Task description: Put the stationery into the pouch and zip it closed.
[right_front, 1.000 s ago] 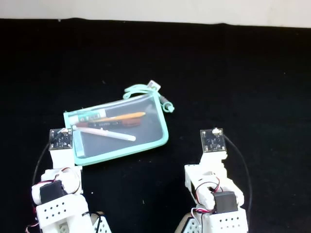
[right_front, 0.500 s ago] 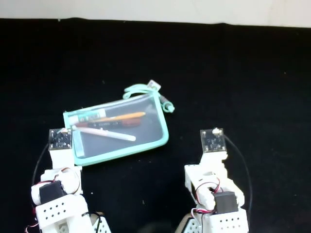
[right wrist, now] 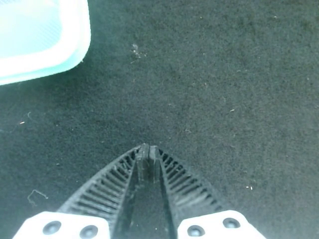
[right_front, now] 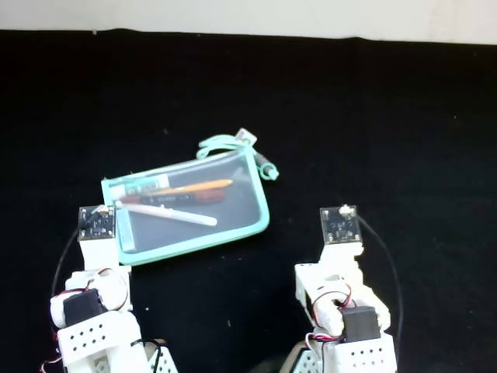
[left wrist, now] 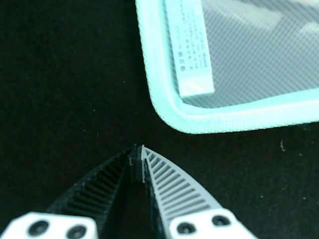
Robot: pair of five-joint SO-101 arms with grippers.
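The pouch (right_front: 237, 216) is laid flat on the black surface (right_front: 388, 116), a little turned, nearer to the left arm (right_front: 95, 256) than to the right arm (right_front: 342, 268). Through its clear side an orange pencil (right_front: 200, 187), a dark pen (right_front: 175, 199) and a white pen (right_front: 167, 212) are seen inside, and a white block (left wrist: 192, 55) like an eraser is seen at the end near the left arm. A cord loop (right_front: 221, 144) is fixed at the far corner. Whether the zip (right_front: 186, 167) is fully shut cannot be told.

The pouch is judged to be light and soft, so it may fold or slide when it is pulled from one side. The padded green edge is probably the best place to be gripped, as the clear side is thin and smooth. A fine pinch would be needed at the zip.

The left claw (left wrist: 138, 152) is clenched with nothing in it, and its tip is just beside the rounded near corner of the pouch, not touching. The right claw (right wrist: 148, 149) is also clenched and empty, over bare surface, with the other near corner of the pouch (right wrist: 45, 40) near but apart.
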